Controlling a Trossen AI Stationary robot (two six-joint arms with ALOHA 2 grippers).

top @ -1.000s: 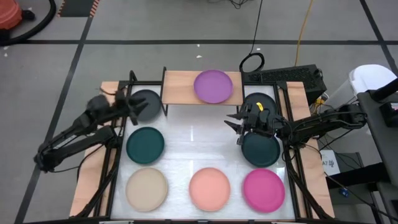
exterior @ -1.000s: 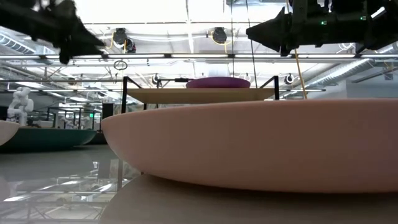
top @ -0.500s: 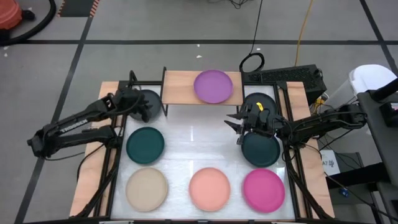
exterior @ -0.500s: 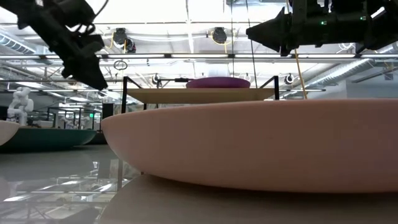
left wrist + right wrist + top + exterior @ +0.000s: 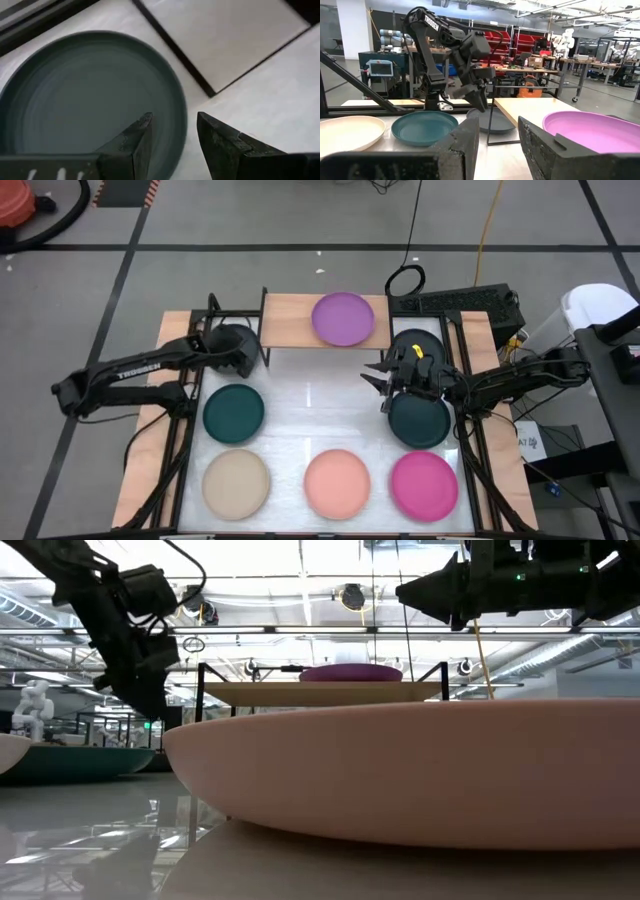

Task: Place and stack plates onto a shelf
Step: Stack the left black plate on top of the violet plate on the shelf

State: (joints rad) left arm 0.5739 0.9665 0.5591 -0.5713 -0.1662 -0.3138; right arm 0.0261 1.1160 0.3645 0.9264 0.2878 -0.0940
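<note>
Left wrist view: spread left end effector [image 5: 172, 131] straddles the dark grey plate [image 5: 75, 95] rim.

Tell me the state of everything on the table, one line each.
left gripper: open, over the left dark grey plate rim
right gripper: open, empty
purple plate: on shelf
right dark grey plate: on table
left teal plate: on table
right teal plate: on table
beige plate: on table
salmon plate: on table
magenta plate: on table
</note>
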